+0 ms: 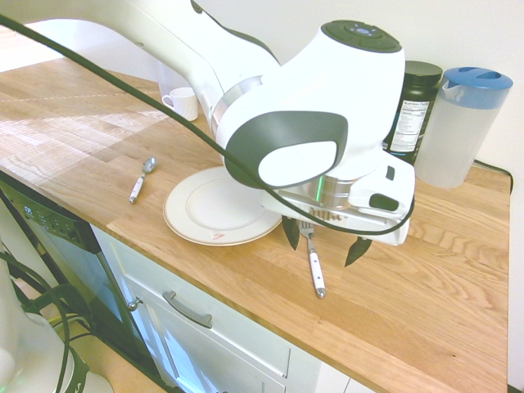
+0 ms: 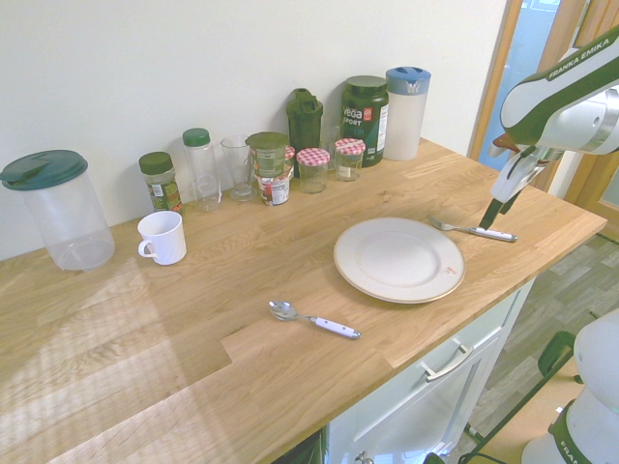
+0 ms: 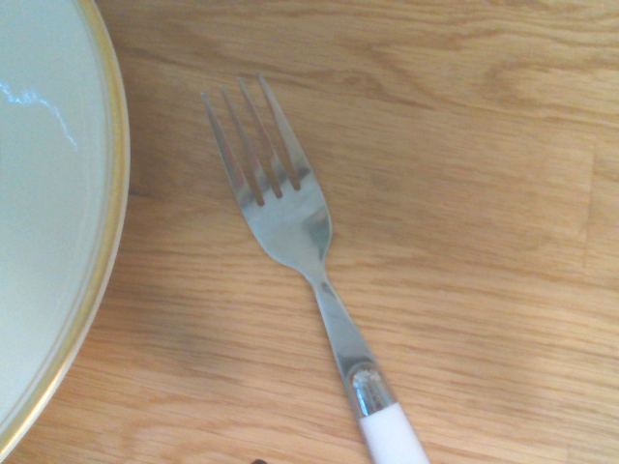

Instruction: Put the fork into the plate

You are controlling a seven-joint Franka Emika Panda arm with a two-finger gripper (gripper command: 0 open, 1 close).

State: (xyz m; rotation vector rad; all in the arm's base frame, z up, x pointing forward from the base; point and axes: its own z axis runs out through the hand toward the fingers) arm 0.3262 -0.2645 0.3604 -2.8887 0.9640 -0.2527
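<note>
Pale plain wall [image 2: 145,58] behind wooden countertop [image 2: 145,329]; white drawers [image 1: 221,327] beneath; daylit doorway [image 2: 542,58] beyond

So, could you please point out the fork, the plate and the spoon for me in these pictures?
fork [image 3: 290,222]: wrist view, on the metal head just below the tines.
plate [image 2: 398,258]: second exterior view, on its bare centre.
spoon [image 1: 140,180]: first exterior view, on the neck between bowl and white handle.
</note>
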